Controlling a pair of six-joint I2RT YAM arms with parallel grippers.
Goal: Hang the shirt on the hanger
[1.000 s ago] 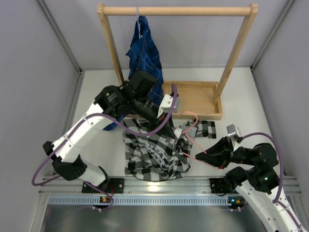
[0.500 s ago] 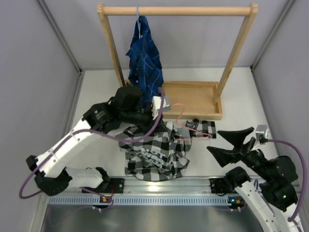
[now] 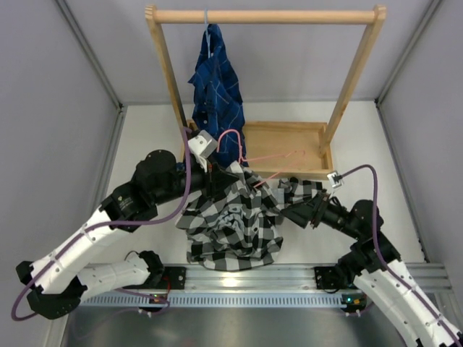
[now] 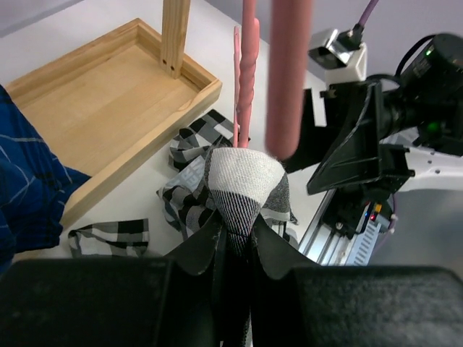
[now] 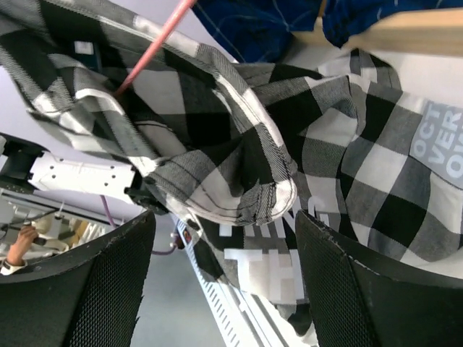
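The black-and-white check shirt (image 3: 231,217) hangs bunched from my left gripper (image 3: 215,168), which is shut on a peak of its fabric (image 4: 242,181); its lower part rests on the table. The pink hanger (image 3: 271,155) rises out of that gripped fabric, with its hook up by the left gripper and one arm reaching right over the tray. In the left wrist view the hanger's wire (image 4: 246,79) stands just beyond my left gripper (image 4: 235,231). My right gripper (image 3: 295,212) is open at the shirt's right edge. A fold of the shirt (image 5: 246,195) lies just beyond my right gripper (image 5: 224,224), untouched.
A wooden rack (image 3: 264,14) stands at the back with a tray base (image 3: 289,144). A dark blue shirt (image 3: 217,79) hangs from its rail on the left. The arms' metal mounting rail (image 3: 246,276) runs along the near edge.
My right gripper let go of the hanger, opened wide, swung right, then came back to the shirt's right edge. My left gripper moved toward the rack and left, pulling along the shirt and hanger.
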